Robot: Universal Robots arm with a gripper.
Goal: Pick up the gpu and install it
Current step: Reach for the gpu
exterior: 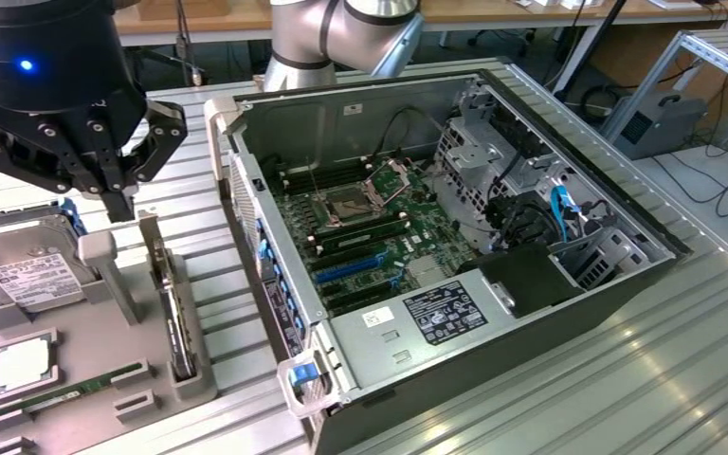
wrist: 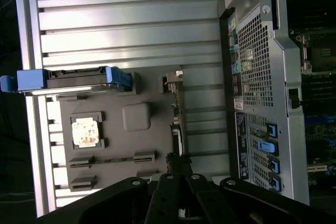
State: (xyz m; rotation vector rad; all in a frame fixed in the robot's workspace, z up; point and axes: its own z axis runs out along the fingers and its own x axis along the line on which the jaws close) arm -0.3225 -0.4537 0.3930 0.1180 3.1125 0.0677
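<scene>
The gpu [exterior: 170, 305] stands on edge in a slot of the grey holder [exterior: 92, 332], its silver bracket at the far end. In the wrist view the gpu [wrist: 178, 121] shows edge-on as a thin strip on the holder [wrist: 118, 140]. My gripper [exterior: 118, 207] hangs just above the holder beside the card's bracket end, its black fingers shut together with nothing between them. In the wrist view the gripper [wrist: 176, 162] sits in line with one end of the card's edge.
The open PC case [exterior: 338, 109] lies at the exterior view's right of the holder, motherboard [exterior: 364, 237] and blue expansion slots [exterior: 345, 270] exposed. The holder also carries a hard drive [exterior: 29, 270], a CPU [exterior: 20, 365] and a RAM stick [exterior: 67, 391]. Ribbed metal table [exterior: 617, 379] lies all around.
</scene>
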